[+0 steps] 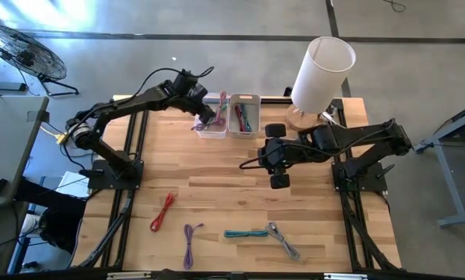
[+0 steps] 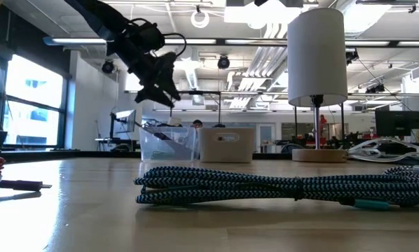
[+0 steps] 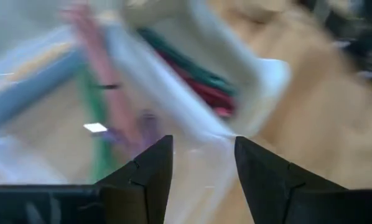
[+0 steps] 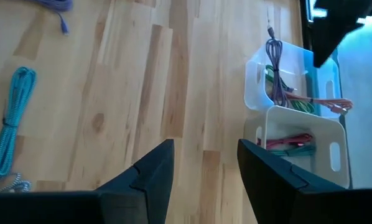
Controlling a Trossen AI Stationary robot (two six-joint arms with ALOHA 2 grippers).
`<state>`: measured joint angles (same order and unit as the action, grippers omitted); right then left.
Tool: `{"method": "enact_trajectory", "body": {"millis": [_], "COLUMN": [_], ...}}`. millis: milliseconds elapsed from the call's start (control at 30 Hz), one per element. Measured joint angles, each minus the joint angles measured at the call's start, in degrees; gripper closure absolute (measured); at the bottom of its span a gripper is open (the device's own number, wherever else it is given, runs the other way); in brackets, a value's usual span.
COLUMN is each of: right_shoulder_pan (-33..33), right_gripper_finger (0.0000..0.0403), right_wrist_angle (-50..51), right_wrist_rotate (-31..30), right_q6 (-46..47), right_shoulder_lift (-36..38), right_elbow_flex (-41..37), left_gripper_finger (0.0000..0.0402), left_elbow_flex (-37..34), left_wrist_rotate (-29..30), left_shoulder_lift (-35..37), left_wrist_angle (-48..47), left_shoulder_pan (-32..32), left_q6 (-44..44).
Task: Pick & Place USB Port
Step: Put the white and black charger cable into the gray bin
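Several coiled USB cables lie on the near part of the table: red [image 1: 162,211], purple [image 1: 190,237], teal [image 1: 244,232] and grey [image 1: 285,241]. At the far edge a clear bin [image 1: 211,118] and a white bin [image 1: 244,114] stand side by side, both with cables inside. A purple cable [image 4: 274,56] hangs over the clear bin's rim. My left gripper [image 1: 205,109] hovers open just above the clear bin [image 2: 164,143] and holds nothing. My right gripper [image 1: 275,159] is open over the table's middle, right of the bins, also with nothing in it.
A white lamp [image 1: 318,74] stands on a wooden base at the far right corner, behind my right arm. In the low view the teal cable [image 2: 279,187] lies close in front of the camera. Bare wood lies between the bins and the near cables.
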<state>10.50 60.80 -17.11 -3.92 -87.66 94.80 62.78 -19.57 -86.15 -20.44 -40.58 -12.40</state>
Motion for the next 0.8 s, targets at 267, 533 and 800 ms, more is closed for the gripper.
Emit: {"method": "enact_trajectory", "body": {"millis": [267, 533, 800], "right_shoulder_pan": [0.0, 0.0, 1.33], "right_gripper_finger": [0.0233, 0.0234, 0.0234], "right_wrist_angle": [2.63, 10.74, 14.05], "right_wrist_rotate": [-2.36, -2.48, 0.56], "right_q6": [0.25, 3.58, 8.38], "right_shoulder_lift": [0.79, 3.69, 9.13], "right_elbow_flex": [0.0, 0.0, 0.0], "left_gripper_finger": [0.0232, 0.0232, 0.0232], "left_elbow_flex": [1.18, 1.18, 1.15], "left_wrist_rotate": [-31.41, -44.28, -45.61], "left_shoulder_lift": [0.5, 0.49, 5.98], "left_wrist_angle": [-0.05, -0.29, -0.81], "left_shoulder_pan": [1.89, 11.39, 23.46], "left_q6": [1.67, 1.69, -0.65]}}
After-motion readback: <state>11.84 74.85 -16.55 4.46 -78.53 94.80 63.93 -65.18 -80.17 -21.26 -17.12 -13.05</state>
